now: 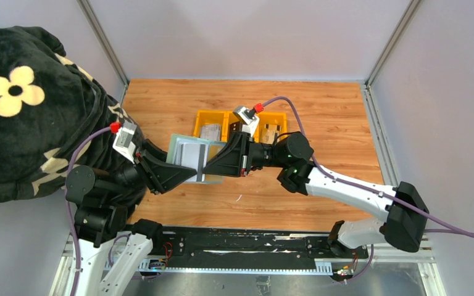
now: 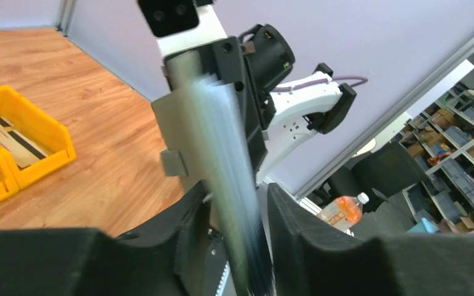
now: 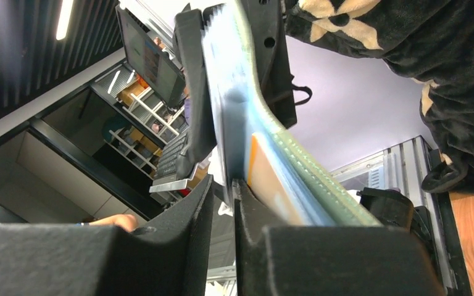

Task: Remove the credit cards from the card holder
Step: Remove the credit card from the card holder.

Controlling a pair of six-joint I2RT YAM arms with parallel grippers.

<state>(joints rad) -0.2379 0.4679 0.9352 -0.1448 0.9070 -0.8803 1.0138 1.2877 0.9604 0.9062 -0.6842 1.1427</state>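
The card holder (image 1: 190, 157) hangs open above the table, pale grey-blue inside. My left gripper (image 1: 185, 176) is partly open at its lower edge; in the left wrist view the holder (image 2: 216, 135) stands edge-on and blurred between that gripper's (image 2: 237, 216) fingers. My right gripper (image 1: 213, 165) reaches it from the right. Its jaws (image 3: 224, 191) stand a narrow gap apart at the pale inner leaves. A tan credit card (image 3: 265, 179) sits in the holder (image 3: 296, 160), against the outside of the right finger (image 3: 253, 246). Part of the holder lies between the tips.
A yellow three-part tray (image 1: 212, 117) stands behind the grippers, with a silver-grey card (image 1: 210, 131) and a tan one (image 1: 270, 132) lying in it. A black flowered plush blanket lies heaped at the left. Grey walls close the table's sides.
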